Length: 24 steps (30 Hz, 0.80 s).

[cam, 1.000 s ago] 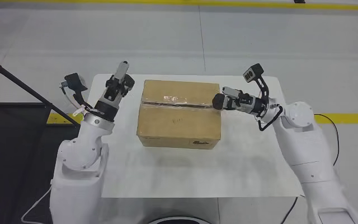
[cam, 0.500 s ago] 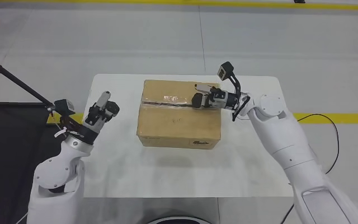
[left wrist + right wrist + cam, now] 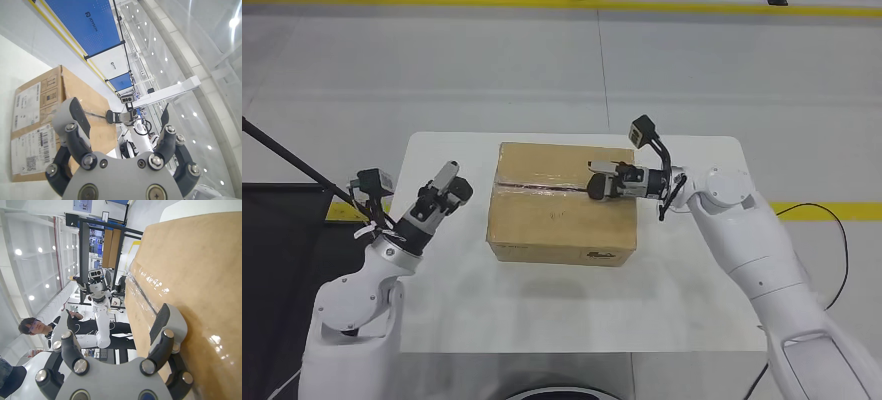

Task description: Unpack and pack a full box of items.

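Swings the left gripper point(image 3: 456, 180) in closer to the cardboard box point(image 3: 560, 215) than half a second ago, still moving toward its left wall with fingers spread and empty. Keeps the right gripper point(image 3: 594, 178) over the box top at much the same spot, fingers spread wide, one lying at the taped seam point(image 3: 143, 294). Sits closed, flaps taped shut, in the middle of the white table point(image 3: 682, 290).

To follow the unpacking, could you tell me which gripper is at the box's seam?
The right gripper, open at the taped seam on the box; the left gripper hangs open beside the box.
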Motion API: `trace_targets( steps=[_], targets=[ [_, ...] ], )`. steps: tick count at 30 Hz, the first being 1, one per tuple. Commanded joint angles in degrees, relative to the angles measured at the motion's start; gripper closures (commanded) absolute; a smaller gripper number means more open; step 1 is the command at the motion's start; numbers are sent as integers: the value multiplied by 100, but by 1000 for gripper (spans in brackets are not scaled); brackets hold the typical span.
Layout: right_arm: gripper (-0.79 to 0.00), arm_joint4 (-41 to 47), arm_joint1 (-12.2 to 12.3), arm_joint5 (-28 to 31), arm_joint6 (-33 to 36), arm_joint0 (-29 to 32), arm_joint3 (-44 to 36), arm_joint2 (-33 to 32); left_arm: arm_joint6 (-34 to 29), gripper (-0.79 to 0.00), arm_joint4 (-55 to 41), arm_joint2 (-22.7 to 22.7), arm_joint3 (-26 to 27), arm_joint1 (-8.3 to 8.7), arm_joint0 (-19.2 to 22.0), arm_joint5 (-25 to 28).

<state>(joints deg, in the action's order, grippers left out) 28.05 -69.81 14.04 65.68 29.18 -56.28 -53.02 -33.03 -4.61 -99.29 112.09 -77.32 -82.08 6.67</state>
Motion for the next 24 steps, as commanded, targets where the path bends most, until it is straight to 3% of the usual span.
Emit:
trace_targets(
  steps=[1,6,17,24],
  targets=[
    [-785,-151,57,-59,-35,93,-125,-109,-72,-785,-51,83,51,13,86,-58],
    [-785,-292,193,-111,-50,364,-410,-438,-257,-785,-221,450,-44,30,426,-232],
    [-785,-447,516,-195,-103,1157,-1165,-1353,-317,-785,-454,1589,-815,-9,1192,-353],
    [-785,-458,646,-276,-150,1569,-1474,-1767,-117,-785,-457,1923,-1371,-28,1487,-343]
  ],
)
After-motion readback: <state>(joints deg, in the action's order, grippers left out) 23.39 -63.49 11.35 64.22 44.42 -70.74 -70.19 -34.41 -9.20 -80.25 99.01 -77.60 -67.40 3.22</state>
